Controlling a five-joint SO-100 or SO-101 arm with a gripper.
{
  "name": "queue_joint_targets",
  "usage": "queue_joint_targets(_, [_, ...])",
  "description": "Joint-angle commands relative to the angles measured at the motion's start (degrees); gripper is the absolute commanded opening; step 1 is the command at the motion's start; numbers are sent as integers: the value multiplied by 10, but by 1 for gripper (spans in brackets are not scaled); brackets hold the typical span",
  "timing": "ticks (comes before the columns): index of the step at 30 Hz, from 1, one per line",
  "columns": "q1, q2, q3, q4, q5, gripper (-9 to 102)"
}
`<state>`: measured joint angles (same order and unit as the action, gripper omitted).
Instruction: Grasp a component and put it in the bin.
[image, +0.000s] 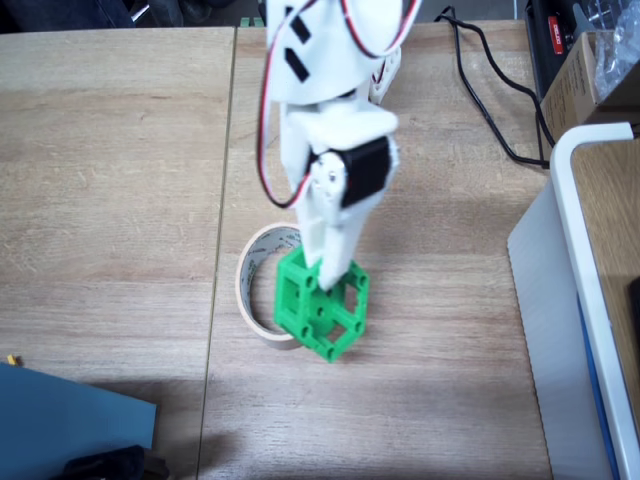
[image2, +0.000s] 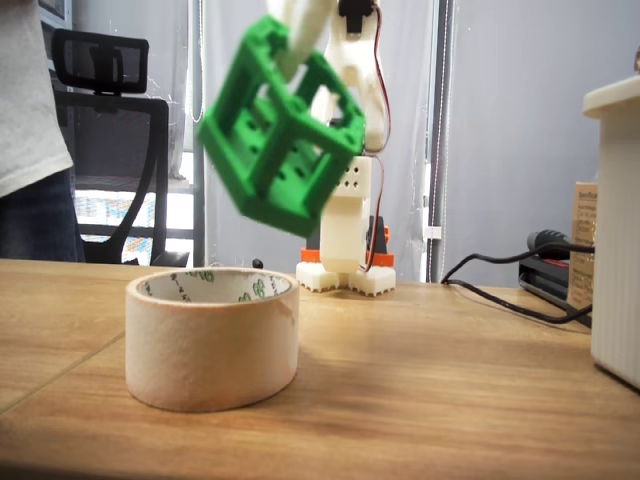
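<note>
Pinching fingers (image: 325, 262) of the gripper (image2: 290, 55) hold the green component (image2: 281, 130) tilted in the air, above and clear of the tape-roll bin (image2: 212, 337), which rests on the wooden table (image2: 450, 390).

We look steeply down from above in one fixed view, the arm reaching toward us over the table (image: 110, 190). Our other fixed view sits low at table height, close in front, facing the arm's base (image2: 345, 270). Both share the tape roll (image: 262, 290) beneath the fingers.
</note>
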<state>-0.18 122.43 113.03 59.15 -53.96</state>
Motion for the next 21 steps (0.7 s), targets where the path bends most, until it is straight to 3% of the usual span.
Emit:
queue_joint_targets(1, [23,34,9,6,-4,0])
queue_joint_targets(21, [46,40,75,50,0,0])
